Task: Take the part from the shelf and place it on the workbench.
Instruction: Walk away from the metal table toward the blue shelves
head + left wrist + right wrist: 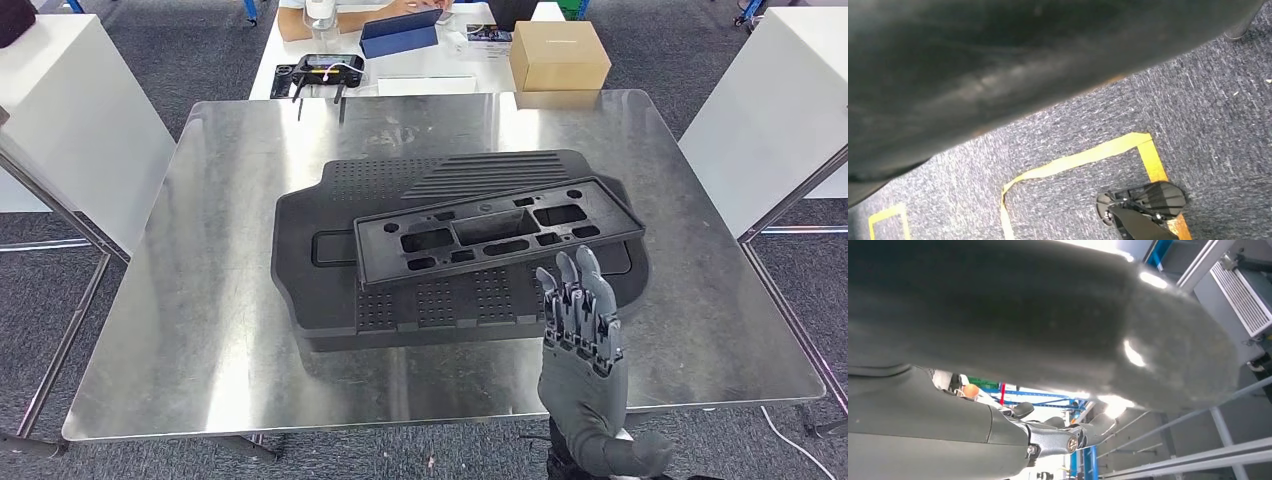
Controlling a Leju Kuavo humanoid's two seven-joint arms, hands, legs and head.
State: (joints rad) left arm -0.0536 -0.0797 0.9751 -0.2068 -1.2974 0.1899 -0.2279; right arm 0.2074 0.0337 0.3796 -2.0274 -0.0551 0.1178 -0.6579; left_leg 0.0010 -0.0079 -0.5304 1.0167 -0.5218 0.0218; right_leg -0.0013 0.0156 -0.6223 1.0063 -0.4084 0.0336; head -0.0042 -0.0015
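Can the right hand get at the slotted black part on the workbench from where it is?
Probably yes: the right hand is raised with fingers extended just short of the slotted black part, with nothing between them.

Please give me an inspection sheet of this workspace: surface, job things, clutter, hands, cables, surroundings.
Surface: metal workbench, shiny, bare at the edges.
Job's things: black tray in the middle; slotted part lying on it, tilted.
Clutter: nothing seen on the workbench.
Hands: right hand raised near the part, fingers straight, holding nothing; left hand unclear.
Cables: white cable on the floor.
Surroundings: white table behind with box, tablet, a seated person; grey carpet.
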